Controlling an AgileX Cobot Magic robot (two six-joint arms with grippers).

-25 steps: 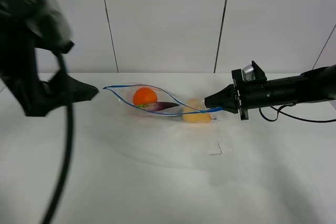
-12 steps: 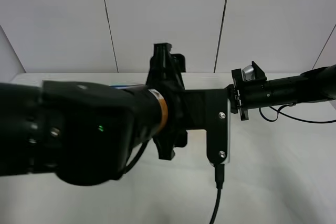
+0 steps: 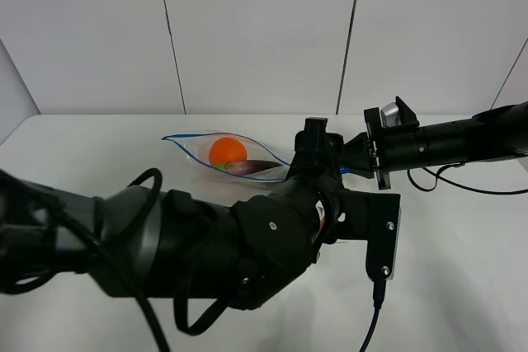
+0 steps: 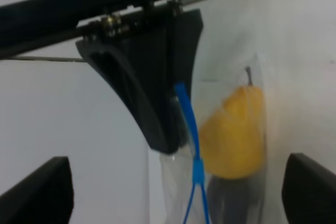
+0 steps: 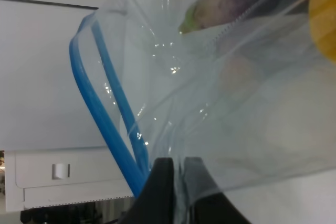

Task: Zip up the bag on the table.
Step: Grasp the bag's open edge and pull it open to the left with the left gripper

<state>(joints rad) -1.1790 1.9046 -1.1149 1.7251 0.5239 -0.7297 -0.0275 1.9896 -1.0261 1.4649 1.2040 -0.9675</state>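
Left arm swung in across front. Left gripper (image 4: 173,190) now over bag (image 3: 198,147) end, fingers wide apart. Right gripper (image 5: 178,182) pinched tight on bag corner. Bag lies on bench (image 3: 462,237), mouth open. Looks thin, floppy, slippery. Best pinch on blue zipper strip (image 4: 190,124).

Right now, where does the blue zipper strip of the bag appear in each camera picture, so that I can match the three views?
Exterior high: the blue zipper strip outlines the gaping mouth of the bag, left of centre.
Left wrist: the strip runs from the black jaw tips, beside the yellow pear.
Right wrist: two blue strands converge at the dark fingertips.
Shared landmark: the right gripper, shut on the bag's corner.
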